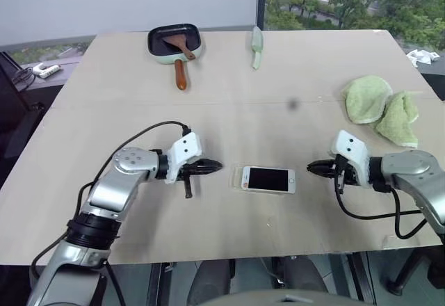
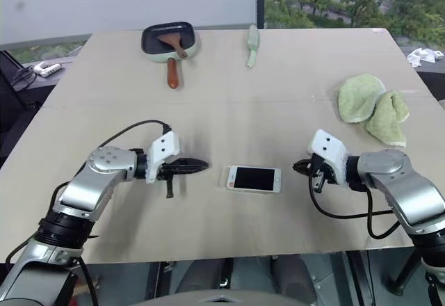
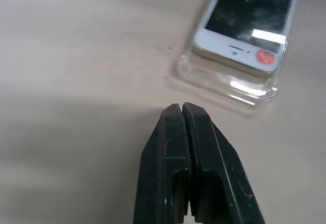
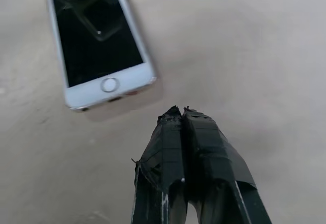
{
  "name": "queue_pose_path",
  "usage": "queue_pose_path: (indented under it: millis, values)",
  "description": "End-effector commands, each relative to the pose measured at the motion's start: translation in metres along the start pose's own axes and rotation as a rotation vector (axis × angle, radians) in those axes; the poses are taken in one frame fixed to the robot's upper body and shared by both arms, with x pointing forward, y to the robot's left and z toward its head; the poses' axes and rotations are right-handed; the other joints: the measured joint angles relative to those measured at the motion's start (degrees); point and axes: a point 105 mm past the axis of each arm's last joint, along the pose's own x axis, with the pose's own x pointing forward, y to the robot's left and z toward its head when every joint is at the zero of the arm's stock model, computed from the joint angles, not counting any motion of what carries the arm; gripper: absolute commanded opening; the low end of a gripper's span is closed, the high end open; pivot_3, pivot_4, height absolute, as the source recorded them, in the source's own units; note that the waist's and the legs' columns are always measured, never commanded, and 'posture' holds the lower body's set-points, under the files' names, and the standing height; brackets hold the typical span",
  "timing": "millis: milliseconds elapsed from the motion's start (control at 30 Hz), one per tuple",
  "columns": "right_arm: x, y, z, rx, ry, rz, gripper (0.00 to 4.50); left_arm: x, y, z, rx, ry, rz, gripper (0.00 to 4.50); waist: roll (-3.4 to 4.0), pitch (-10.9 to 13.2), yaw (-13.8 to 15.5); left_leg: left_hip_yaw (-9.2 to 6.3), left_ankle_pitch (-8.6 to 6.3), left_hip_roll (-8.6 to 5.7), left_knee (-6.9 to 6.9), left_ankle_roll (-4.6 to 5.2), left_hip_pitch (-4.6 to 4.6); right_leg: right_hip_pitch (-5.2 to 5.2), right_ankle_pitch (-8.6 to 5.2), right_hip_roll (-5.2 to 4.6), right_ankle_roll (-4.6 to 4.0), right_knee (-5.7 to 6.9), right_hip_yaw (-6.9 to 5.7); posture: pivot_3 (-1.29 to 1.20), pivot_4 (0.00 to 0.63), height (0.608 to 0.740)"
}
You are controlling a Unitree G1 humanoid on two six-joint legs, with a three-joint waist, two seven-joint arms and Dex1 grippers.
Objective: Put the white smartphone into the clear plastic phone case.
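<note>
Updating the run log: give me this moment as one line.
phone: white smartphone lying on clear plastic phone case, seating unclear | left gripper: shut, beside it, apart | right gripper: shut, apart

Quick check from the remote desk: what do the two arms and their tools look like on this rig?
Both arms are silver-grey metal with rounded joint housings and black collars. Each wrist carries a white angular block, with a black cable looping from it back to the forearm. The left tool has two smooth black fingers; the right tool has black fingers wrapped in rough black tape.

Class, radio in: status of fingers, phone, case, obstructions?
Left gripper and right gripper shut, empty. White smartphone lying on clear case, screen up. Nothing in the way.
</note>
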Motion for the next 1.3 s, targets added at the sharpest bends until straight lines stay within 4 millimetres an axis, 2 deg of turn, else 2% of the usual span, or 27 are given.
queue_pose_path:
  millis: [33,400,533,733,1000,1300]
  values:
    - [-0.005,0.003,0.007,-0.052,0.005,0.004,0.07,0.013,-0.009,0.008,0.032,-0.035,-0.034,0.00,0.00,0.02,0.04,0.01,0.00,0.00,0.00,0.00,-0.01,0.00,0.00,0.00,0.00,-0.01,0.01,0.00,0.150,0.740]
    - [-0.001,0.012,0.003,-0.052,0.033,0.021,0.07,0.028,-0.012,0.014,0.044,-0.025,-0.092,0.00,0.00,0.02,0.12,-0.02,0.00,-0.02,0.01,0.00,-0.04,0.00,0.00,-0.01,0.00,-0.03,-0.02,0.00,0.150,0.740]
    - [-0.004,0.013,0.000,-0.051,0.056,0.027,0.07,0.034,-0.019,0.023,0.027,-0.065,-0.121,0.00,0.00,0.02,0.10,-0.02,0.00,-0.02,0.01,0.00,-0.04,0.00,0.00,-0.01,0.01,-0.02,-0.02,0.00,0.150,0.740]
    - [-0.006,0.021,-0.001,-0.063,0.083,0.073,0.07,0.036,-0.025,0.023,0.011,-0.069,-0.127,0.00,0.00,0.02,0.07,-0.04,0.00,-0.01,0.01,0.00,-0.04,0.00,0.00,0.00,0.01,-0.02,-0.03,0.00,0.150,0.740]
    - [0.008,0.028,0.007,-0.101,0.082,0.110,0.07,0.040,-0.035,0.029,-0.017,-0.100,-0.120,0.00,0.00,0.02,0.07,-0.04,0.00,-0.01,0.01,0.00,-0.02,0.00,0.00,0.00,0.01,-0.01,-0.02,0.00,0.150,0.740]
    - [0.030,0.046,0.014,-0.108,0.066,0.183,0.07,0.045,-0.041,0.030,-0.038,-0.110,-0.115,0.00,-0.06,-0.02,-0.13,-0.02,0.00,0.01,0.01,-0.01,0.12,0.07,0.00,0.01,0.00,0.05,0.00,0.00,0.150,0.740]
